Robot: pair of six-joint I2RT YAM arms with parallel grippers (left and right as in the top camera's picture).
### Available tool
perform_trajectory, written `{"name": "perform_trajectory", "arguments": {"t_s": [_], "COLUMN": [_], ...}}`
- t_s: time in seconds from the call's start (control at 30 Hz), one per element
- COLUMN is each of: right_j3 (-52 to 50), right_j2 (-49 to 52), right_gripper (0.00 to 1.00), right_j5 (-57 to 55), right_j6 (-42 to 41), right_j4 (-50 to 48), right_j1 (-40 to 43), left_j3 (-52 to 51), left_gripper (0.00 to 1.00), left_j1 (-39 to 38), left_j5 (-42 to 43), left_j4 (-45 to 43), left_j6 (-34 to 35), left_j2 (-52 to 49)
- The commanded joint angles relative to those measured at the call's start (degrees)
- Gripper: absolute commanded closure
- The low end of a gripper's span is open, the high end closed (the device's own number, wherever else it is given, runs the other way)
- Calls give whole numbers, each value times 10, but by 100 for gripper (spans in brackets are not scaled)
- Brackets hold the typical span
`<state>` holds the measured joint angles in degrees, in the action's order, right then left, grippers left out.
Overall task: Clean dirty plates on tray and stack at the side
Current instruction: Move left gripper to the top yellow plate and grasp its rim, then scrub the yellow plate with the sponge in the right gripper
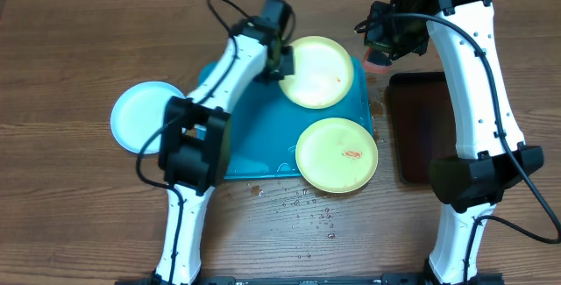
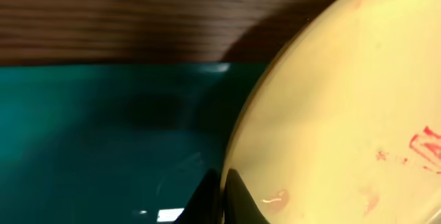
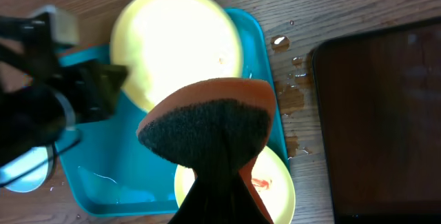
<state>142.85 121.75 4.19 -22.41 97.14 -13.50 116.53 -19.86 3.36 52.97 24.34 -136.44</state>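
Observation:
A pale yellow-green dirty plate [image 1: 317, 73] with a small red smear sits at the far right of the turquoise tray [image 1: 254, 136]. My left gripper [image 1: 282, 57] is shut on that plate's left rim; the left wrist view shows the jaws [image 2: 222, 196] pinching the plate's edge [image 2: 344, 100] over the tray [image 2: 103, 134]. A second yellow-green plate [image 1: 337, 155] with a red smear lies at the tray's near right corner, overhanging it. A light blue plate [image 1: 140, 117] lies on the table left of the tray. My right gripper [image 1: 383, 44] is shut on an orange sponge [image 3: 203, 124], above the table just right of the tray.
A narrow dark brown-black tray [image 1: 425, 127] lies right of the turquoise tray. Water drops [image 1: 307, 206] dot the wood in front of the tray, and more lie near its far right corner [image 3: 289, 93].

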Motion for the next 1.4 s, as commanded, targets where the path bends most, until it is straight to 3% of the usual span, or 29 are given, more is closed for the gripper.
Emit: {"name": "perform_trajectory", "arguments": {"t_s": [0.0, 0.2, 0.33, 0.53, 0.83, 0.9, 1.0, 1.37], "right_j3": [12, -42, -96, -195, -272, -282, -294, -388], "right_j2": [-12, -12, -12, -12, -12, -12, -12, -4], "right_gripper": [96, 96, 96, 96, 96, 96, 96, 96], "right_j5": [-3, 2, 22, 44, 51, 51, 51, 55], "right_j6": [4, 3, 3, -1, -16, -16, -17, -56], "right_j4": [-2, -40, -96, -200, -283, -296, -313, -450], "right_j1": [-3, -32, -60, -106, -128, -129, -132, -155], "left_j3": [35, 26, 14, -19, -93, -110, -125, -127], "left_gripper": [96, 96, 96, 96, 84, 85, 96, 96], "left_j1": [47, 94, 110, 106, 101, 101, 101, 101], "left_j5": [-24, -25, -24, -17, -3, -2, 7, 12], "left_j4": [74, 209, 237, 225, 186, 170, 146, 110], "left_j6": [-72, -127, -133, -132, -109, -95, -85, -85], "left_j2": [-5, -5, -5, -5, -5, -5, -5, -5]}}
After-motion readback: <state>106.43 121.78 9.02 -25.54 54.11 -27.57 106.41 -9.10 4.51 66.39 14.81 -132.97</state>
